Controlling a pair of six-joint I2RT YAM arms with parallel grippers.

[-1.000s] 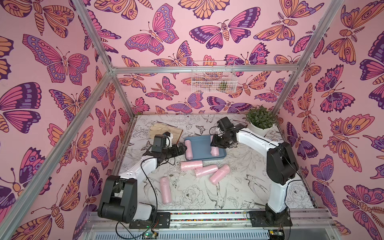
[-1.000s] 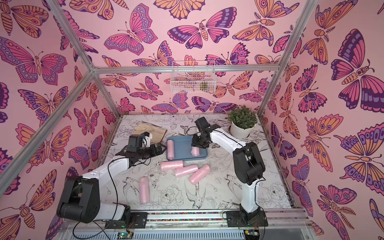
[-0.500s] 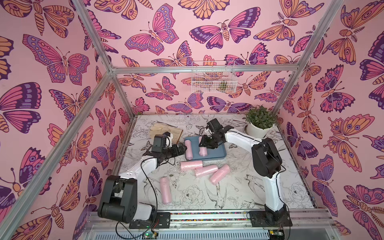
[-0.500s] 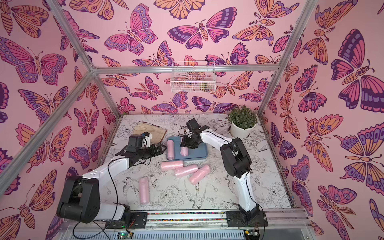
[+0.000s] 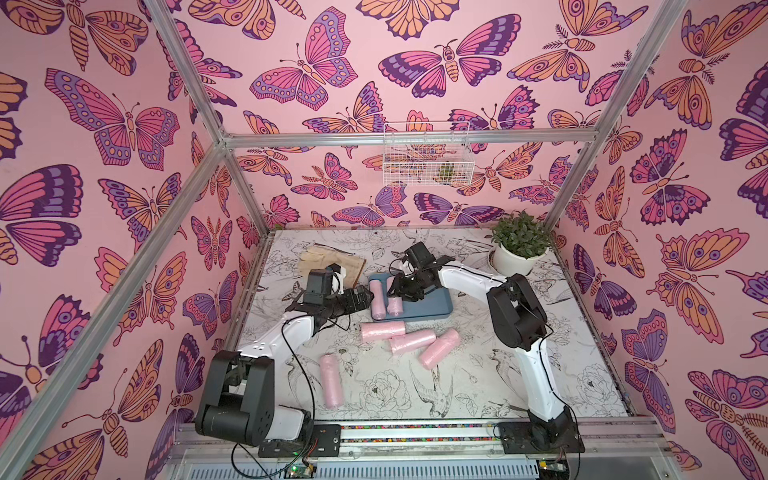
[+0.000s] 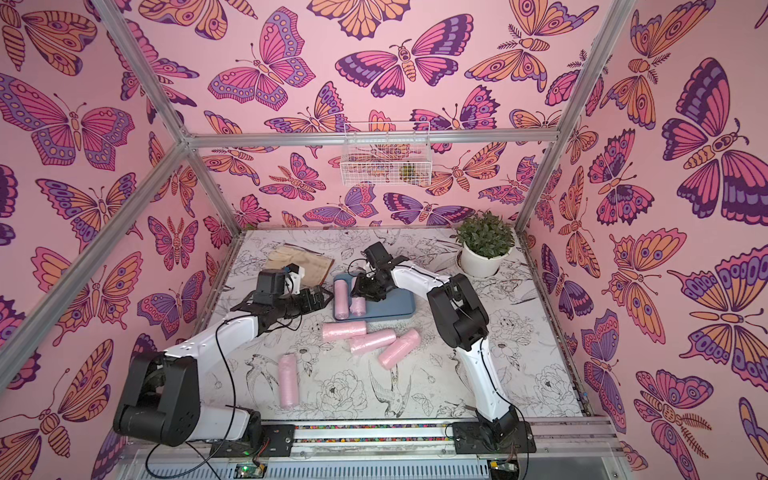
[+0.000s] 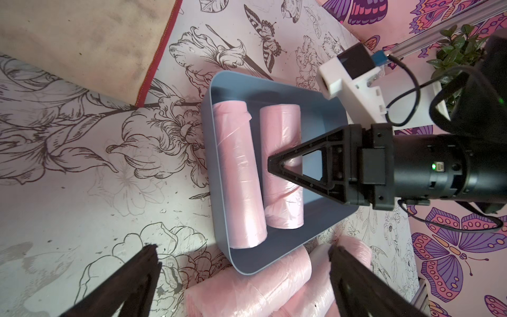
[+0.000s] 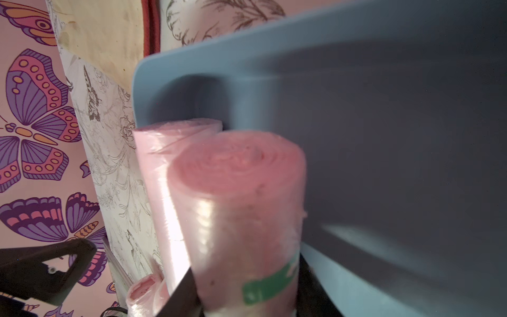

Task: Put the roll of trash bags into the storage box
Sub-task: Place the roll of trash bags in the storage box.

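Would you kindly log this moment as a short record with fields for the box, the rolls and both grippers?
storage box: blue, shallow, on the table
loose roll: lying in the box, along the wall nearest the left gripper
held roll: in the box, beside the loose roll
right gripper: shut on the held roll
left gripper: open, empty, just outside the box
spare rolls: four, on the table in front of the box
status: held roll not yet released
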